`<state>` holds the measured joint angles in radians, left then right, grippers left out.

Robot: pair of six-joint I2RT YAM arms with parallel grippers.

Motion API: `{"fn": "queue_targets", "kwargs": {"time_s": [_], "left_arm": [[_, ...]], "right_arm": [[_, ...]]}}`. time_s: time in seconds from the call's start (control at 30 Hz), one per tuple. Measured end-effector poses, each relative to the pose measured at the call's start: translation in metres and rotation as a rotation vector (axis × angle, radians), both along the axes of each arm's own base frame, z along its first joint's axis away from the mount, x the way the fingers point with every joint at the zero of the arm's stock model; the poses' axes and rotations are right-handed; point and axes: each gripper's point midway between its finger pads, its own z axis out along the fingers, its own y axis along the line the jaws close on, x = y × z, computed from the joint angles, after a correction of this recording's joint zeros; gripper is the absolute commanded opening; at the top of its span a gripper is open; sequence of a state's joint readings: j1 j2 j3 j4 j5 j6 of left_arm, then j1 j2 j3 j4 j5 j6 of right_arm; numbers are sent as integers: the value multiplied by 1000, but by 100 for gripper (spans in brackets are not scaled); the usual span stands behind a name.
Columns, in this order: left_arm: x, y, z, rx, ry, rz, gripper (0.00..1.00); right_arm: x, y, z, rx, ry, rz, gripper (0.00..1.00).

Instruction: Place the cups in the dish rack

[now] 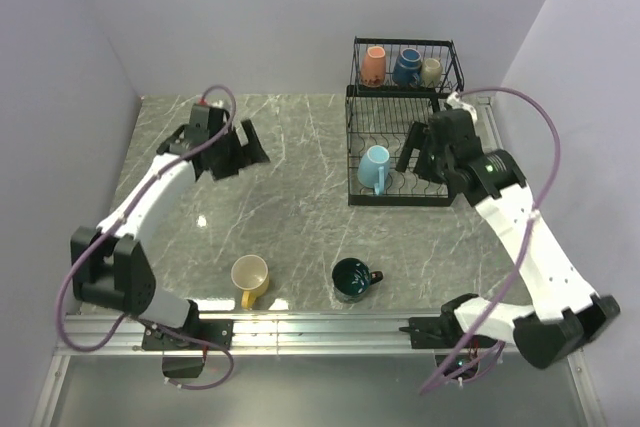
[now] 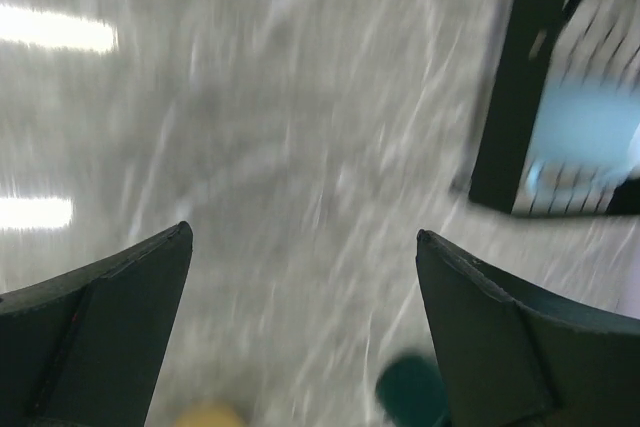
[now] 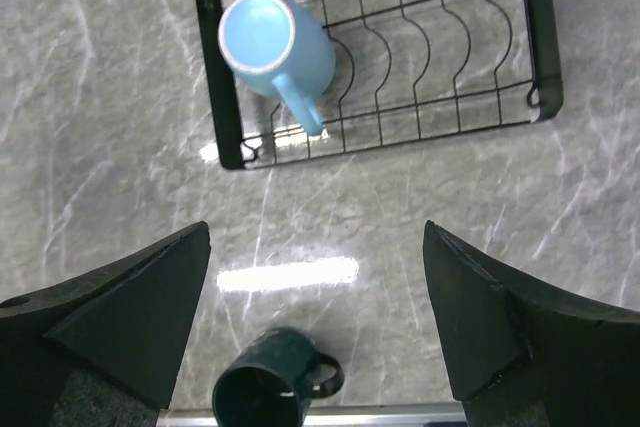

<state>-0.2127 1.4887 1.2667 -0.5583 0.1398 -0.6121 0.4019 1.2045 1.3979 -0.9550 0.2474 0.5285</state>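
Hovering left claw (image 1: 243, 150): jaws wide apart, empty, above the counter (image 1: 300, 217), well left of the rack (image 1: 350, 147)
Right claw (image 1: 422, 152): jaws wide apart, empty, over right part of the rack's lower tray
Light blue cup (image 3: 275, 44): in lower tray, by its left edge, handle toward near side
Orange-pink cup (image 1: 373, 65): upper basket, left
Navy cup (image 1: 407, 66): upper basket, middle, just beside orange-pink
Olive cup (image 1: 431, 71): upper basket, right, beside navy
Yellow cup (image 1: 250, 275): on counter, near edge, mouth up, apart from both claws
Teal cup (image 1: 352, 277): on counter, near edge, right of yellow, handle to the right
Left wrist view: blurred, cups only smears
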Motion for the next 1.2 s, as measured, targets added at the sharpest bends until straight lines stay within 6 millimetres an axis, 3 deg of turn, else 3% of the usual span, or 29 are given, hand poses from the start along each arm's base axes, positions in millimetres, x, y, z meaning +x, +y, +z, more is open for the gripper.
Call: {"fn": "queue_targets", "kwargs": {"time_s": [0.1, 0.27, 0.33, 0.47, 0.53, 0.73, 0.97, 1.2], "left_arm": [[-51, -2, -13, 9, 91, -26, 97], [-113, 6, -10, -6, 127, -13, 88], [-133, 6, -13, -19, 138, -12, 84], [-168, 8, -28, -54, 188, 11, 67], [-183, 7, -35, -70, 211, 17, 65], [-215, 8, -50, -93, 271, 35, 61], [-231, 12, -53, -100, 280, 60, 60], [-250, 18, -74, -76, 344, 68, 55]], "right_arm": [[-19, -3, 0, 41, -19, 1, 93], [-47, -6, -13, 96, -24, 9, 93], [-56, -7, -21, 106, -15, 13, 93], [-66, -7, -34, 118, 9, 23, 93], [-68, -6, -38, 120, 17, 30, 93], [-68, -4, -44, 131, 21, 42, 93], [-72, 1, -60, 142, 51, 60, 93], [-73, 2, -60, 150, 44, 66, 93]]}}
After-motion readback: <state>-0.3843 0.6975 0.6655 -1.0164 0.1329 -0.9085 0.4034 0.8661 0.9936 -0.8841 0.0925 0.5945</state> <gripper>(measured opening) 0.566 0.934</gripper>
